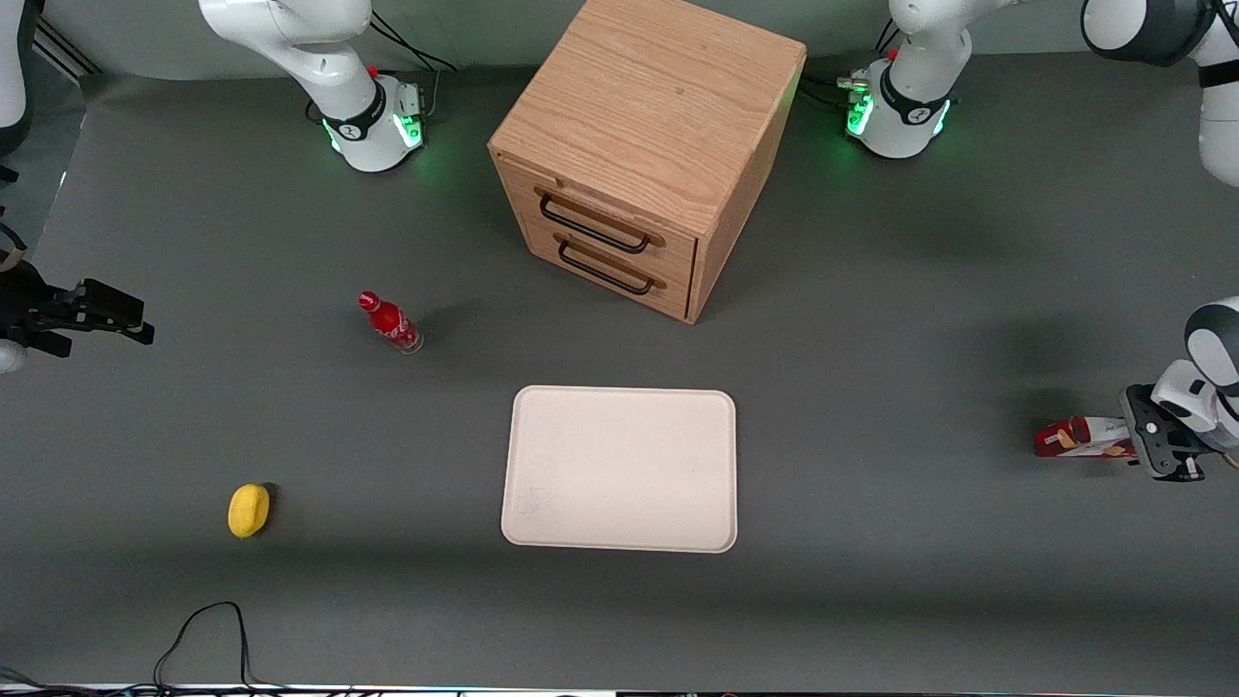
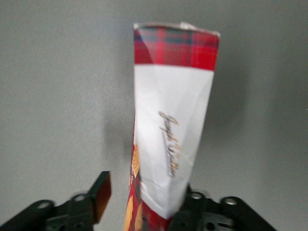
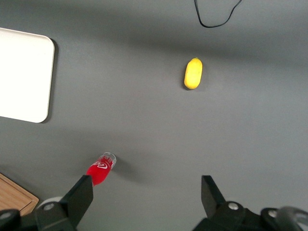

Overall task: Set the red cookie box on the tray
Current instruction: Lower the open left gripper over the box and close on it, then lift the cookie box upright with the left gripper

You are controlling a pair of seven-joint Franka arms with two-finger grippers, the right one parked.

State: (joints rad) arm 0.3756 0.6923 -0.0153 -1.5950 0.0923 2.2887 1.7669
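Toward the working arm's end of the surface, the gripper [image 1: 1140, 447] is meeting the red cookie box [image 1: 1076, 438], well apart from the tray [image 1: 619, 469]. At the left wrist, the fingers [image 2: 101, 195] are sitting spread around the box, one side apparently touching.

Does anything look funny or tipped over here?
Yes. The red cookie box lies at the working arm's end of the table, well apart from the tray, with one end between the fingers of the pincer. The small red bottle stands upright. The yellow lemon-like thing sits alone.
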